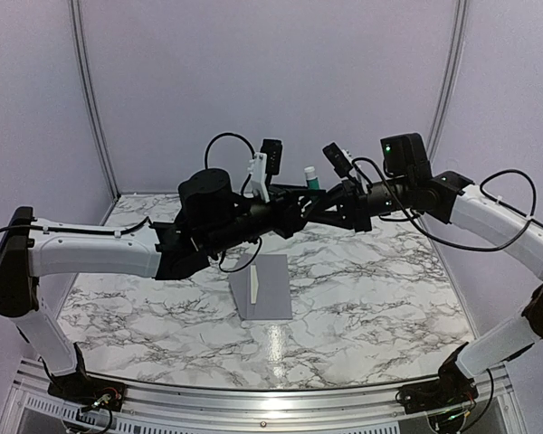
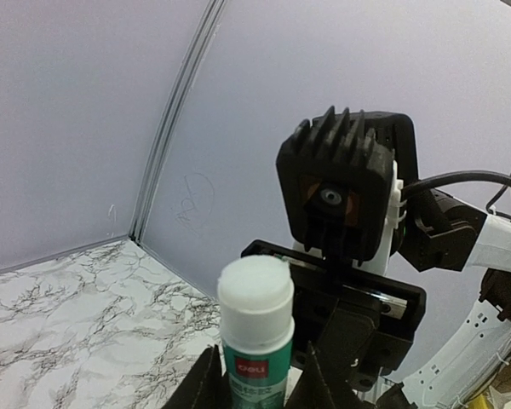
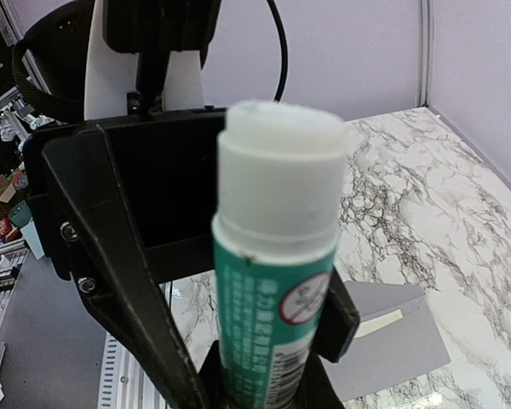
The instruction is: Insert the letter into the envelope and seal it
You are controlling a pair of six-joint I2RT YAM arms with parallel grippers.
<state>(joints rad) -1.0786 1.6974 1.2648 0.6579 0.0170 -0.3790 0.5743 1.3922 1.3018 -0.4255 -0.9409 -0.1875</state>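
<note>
A green-and-white glue stick [image 1: 313,177] stands upright in the air between both grippers, above the back of the table. My right gripper [image 3: 264,392] is shut on the lower part of the glue stick [image 3: 277,281]. My left gripper [image 2: 260,388] has its fingers on either side of the same glue stick [image 2: 255,324], and a thin gap shows on the right side. The grey envelope [image 1: 262,287] lies flat on the marble table, below and in front of the grippers. A narrow off-white strip [image 3: 379,324] shows on it; I cannot tell whether it is the letter.
The two arms meet tip to tip over the table's far half, the left gripper [image 1: 304,193] facing the right gripper [image 1: 326,195]. Purple walls close in the back and sides. A metal rail [image 1: 271,398] runs along the near edge.
</note>
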